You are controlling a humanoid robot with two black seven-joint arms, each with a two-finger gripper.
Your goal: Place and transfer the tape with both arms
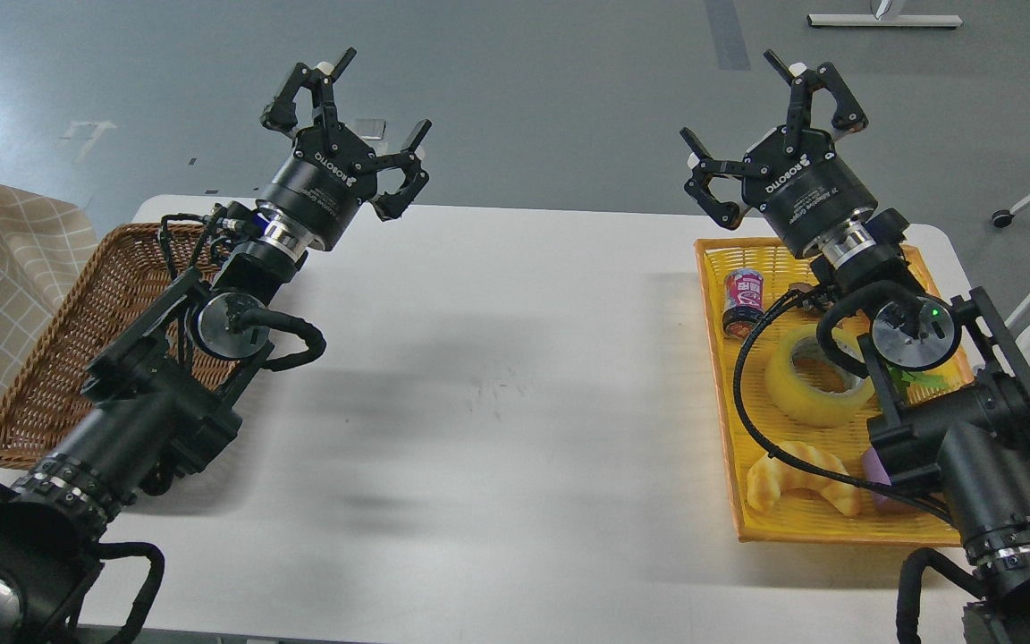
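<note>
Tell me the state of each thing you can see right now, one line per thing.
left gripper: open, raised, holding nothing.
right gripper: open, raised, holding nothing.
tape: lying flat in the yellow tray, ungrasped.
can: lying on its side in the tray.
croissant: lying at the tray's near end.
yellow tray: on the table's right side.
wicker basket: on the table's left, partly hidden by the left arm.

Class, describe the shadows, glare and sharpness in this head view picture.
Head view: soft blurred arm shadows smear across the white table; light is even, with no harsh glare; both grippers, left and right, look sharp, as does the tape.
</note>
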